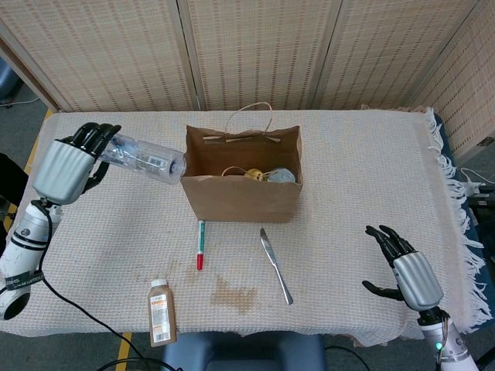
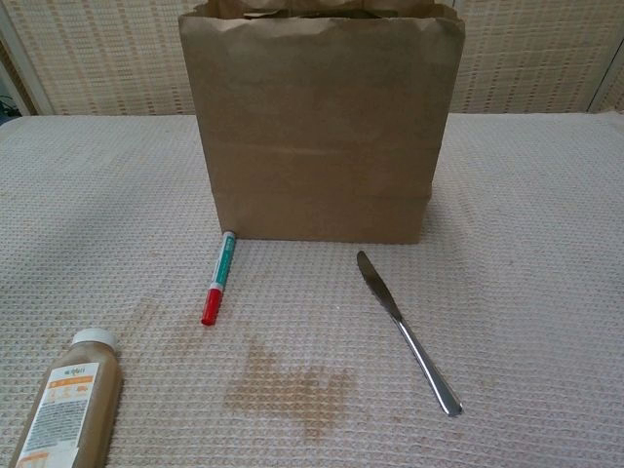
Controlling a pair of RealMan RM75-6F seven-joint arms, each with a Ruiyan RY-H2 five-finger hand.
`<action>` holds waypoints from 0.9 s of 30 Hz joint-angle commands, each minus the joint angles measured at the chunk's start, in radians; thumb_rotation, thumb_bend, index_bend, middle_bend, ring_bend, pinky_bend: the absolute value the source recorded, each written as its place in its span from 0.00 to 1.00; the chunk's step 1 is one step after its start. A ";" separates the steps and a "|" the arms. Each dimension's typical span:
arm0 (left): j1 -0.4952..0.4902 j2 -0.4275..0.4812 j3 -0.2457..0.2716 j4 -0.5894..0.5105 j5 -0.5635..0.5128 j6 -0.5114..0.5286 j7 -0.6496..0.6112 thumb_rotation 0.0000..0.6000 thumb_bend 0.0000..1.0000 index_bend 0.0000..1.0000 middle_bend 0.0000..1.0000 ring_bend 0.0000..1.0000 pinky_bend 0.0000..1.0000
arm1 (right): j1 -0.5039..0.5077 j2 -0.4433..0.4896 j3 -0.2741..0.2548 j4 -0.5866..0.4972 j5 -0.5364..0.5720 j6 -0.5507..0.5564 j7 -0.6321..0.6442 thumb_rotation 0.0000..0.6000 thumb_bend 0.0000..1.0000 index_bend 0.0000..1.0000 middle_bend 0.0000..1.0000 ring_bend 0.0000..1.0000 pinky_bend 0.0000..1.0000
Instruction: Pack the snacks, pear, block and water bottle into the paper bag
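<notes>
A: What lies nearest, in front of the paper bag (image 1: pixel 241 189)?

B: A brown bottle with a white cap (image 1: pixel 162 312) lies on the cloth nearest of all, off to the bag's front left. Closer to the bag are a brown stain (image 2: pixel 289 382), a knife (image 1: pixel 276 266) and a red-capped marker (image 2: pixel 217 277), whose far end almost meets the bag's base.

A: And the hands?

B: The right hand (image 1: pixel 408 272) hovers well to the bag's right, fingers spread, holding nothing. The left hand (image 1: pixel 71 164) is raised to the bag's left and grips the clear water bottle (image 1: pixel 145 160) by one end; the bottle lies nearly level, its free end just at the bag's left rim.

A: Inside the bag?

B: A yellowish round thing (image 1: pixel 253 175) and something shiny (image 1: pixel 282 176); I cannot tell more.
</notes>
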 commanded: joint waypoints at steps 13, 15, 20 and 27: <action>-0.236 -0.193 -0.179 -0.047 -0.194 -0.156 0.617 1.00 0.74 0.64 0.64 0.63 0.75 | 0.008 0.026 -0.001 -0.030 0.030 -0.032 0.060 1.00 0.00 0.07 0.17 0.07 0.27; -0.257 -0.229 -0.182 -0.009 -0.212 -0.166 0.665 1.00 0.74 0.65 0.64 0.63 0.76 | 0.010 0.030 -0.001 -0.037 0.039 -0.041 0.071 1.00 0.00 0.07 0.17 0.07 0.27; -0.296 -0.316 -0.192 0.084 -0.267 -0.178 0.759 1.00 0.74 0.65 0.65 0.63 0.76 | 0.016 0.040 0.001 -0.047 0.056 -0.060 0.089 1.00 0.00 0.07 0.17 0.07 0.27; -0.309 -0.362 -0.124 0.205 -0.177 -0.140 0.858 1.00 0.74 0.58 0.59 0.60 0.70 | 0.019 0.050 0.004 -0.056 0.073 -0.075 0.109 1.00 0.00 0.07 0.17 0.07 0.27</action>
